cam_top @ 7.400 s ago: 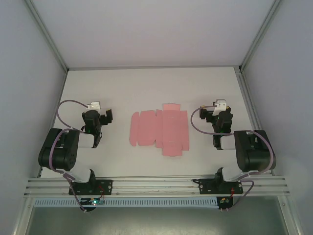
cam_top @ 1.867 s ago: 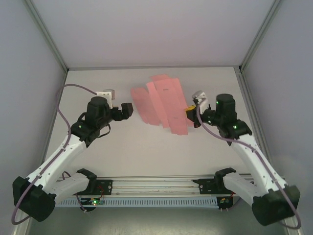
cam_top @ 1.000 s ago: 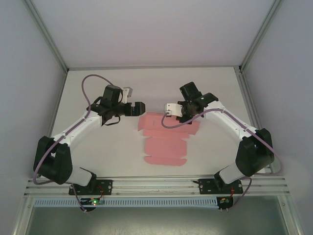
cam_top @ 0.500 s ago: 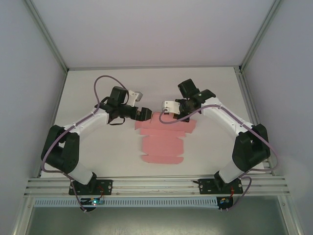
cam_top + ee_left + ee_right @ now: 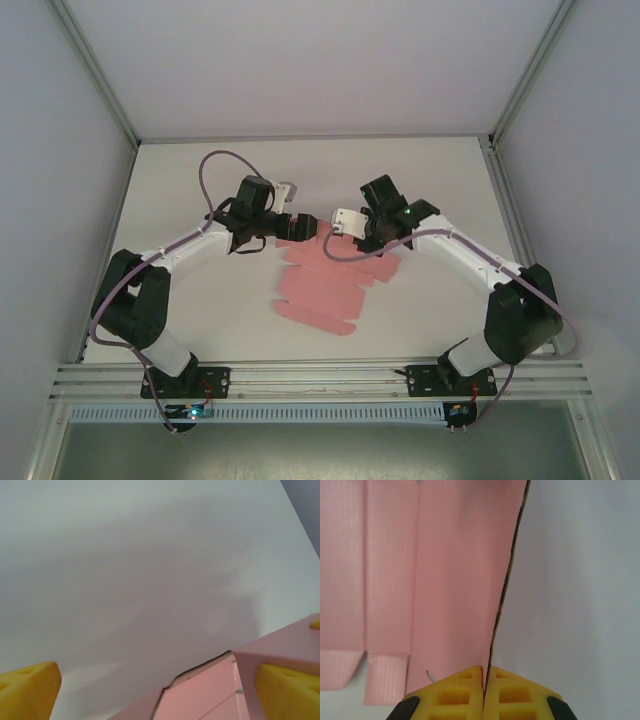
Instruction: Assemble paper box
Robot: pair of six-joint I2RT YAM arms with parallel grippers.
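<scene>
right gripper (image 5: 484,680) pinches the flat paper box (image 5: 325,285) at its far edge; spread left gripper (image 5: 302,228) straddles the neighbouring corner.

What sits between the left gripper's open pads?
Left wrist view: inside the left gripper, a corner of the pink paper box reaches in beside one pad; the rest of the gap is bare table.

We are inspecting what we are judging to be a robotics laboratory test cell. Plain pale grey enclosure panels (image 5: 300,60) and silver aluminium frame profiles (image 5: 95,75) are boxing in a bare white tabletop (image 5: 400,320). A white-and-black left robot arm (image 5: 185,250) and a matching right robot arm (image 5: 465,250), trailing purple cables (image 5: 203,175), are sitting bolted to a slotted aluminium rail (image 5: 320,380).
</scene>
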